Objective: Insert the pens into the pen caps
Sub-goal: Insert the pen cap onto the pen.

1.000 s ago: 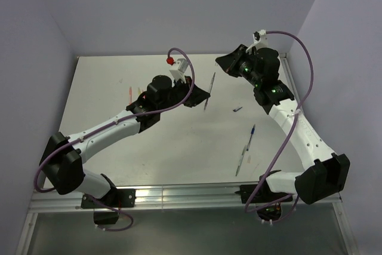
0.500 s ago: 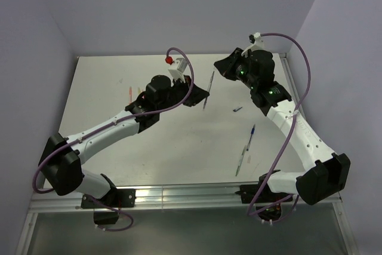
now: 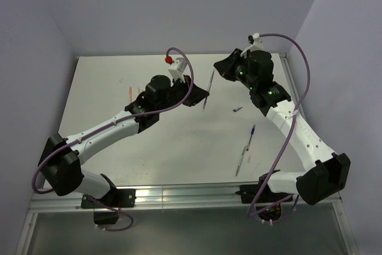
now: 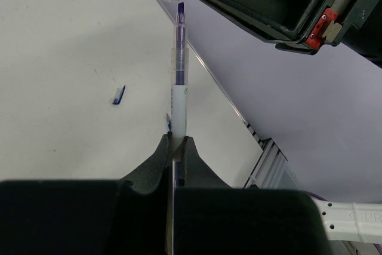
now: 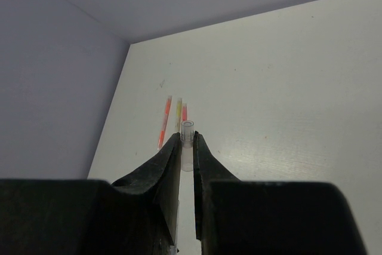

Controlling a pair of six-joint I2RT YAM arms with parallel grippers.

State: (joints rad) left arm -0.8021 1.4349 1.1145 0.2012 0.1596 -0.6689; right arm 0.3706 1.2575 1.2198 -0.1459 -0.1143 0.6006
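- We see open table (image 3: 173, 147) between the outstretched arms, wall (image 3: 179, 10) close behind.
- The left gripper (image 4: 178, 144) pinches a pen (image 4: 180, 82), held aloft.
- The right gripper (image 5: 187, 146) pinches a clear cap (image 5: 187, 128) just beside the pen's tip.

I count one blue-tipped pen (image 4: 179, 97) in my left gripper (image 4: 176, 141), two loose pens (image 3: 252, 132) at four o'clock, three bright pens (image 5: 178, 114) at ten o'clock: six. One clear cap (image 5: 187, 131) in my right gripper (image 5: 187, 140), one dark blue cap (image 3: 237, 110): two.

The pen (image 4: 179, 82) is clear plastic, the cap (image 5: 187, 128) translucent, the table (image 4: 59, 58) matt.
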